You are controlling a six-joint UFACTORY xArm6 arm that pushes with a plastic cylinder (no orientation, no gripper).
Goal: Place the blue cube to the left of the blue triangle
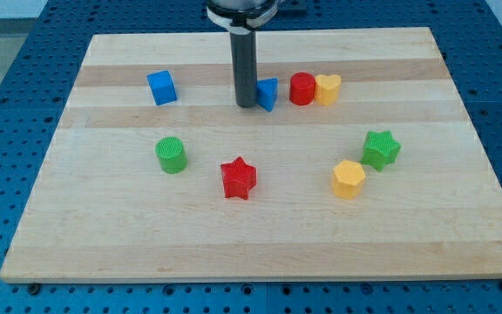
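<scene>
The blue cube (161, 87) sits on the wooden board at the view's upper left. The blue triangle (268, 93) stands near the top centre, well to the right of the cube. My tip (246, 105) is the lower end of the dark rod and rests right beside the triangle's left side, touching or nearly touching it. The tip is about a hand's width to the right of the blue cube.
A red cylinder (301, 89) and a yellow heart (328, 88) stand just right of the triangle. A green cylinder (171, 154), a red star (239, 178), a yellow hexagon (349, 179) and a green star (380, 149) lie lower down. The board (103, 244) lies on a blue perforated table.
</scene>
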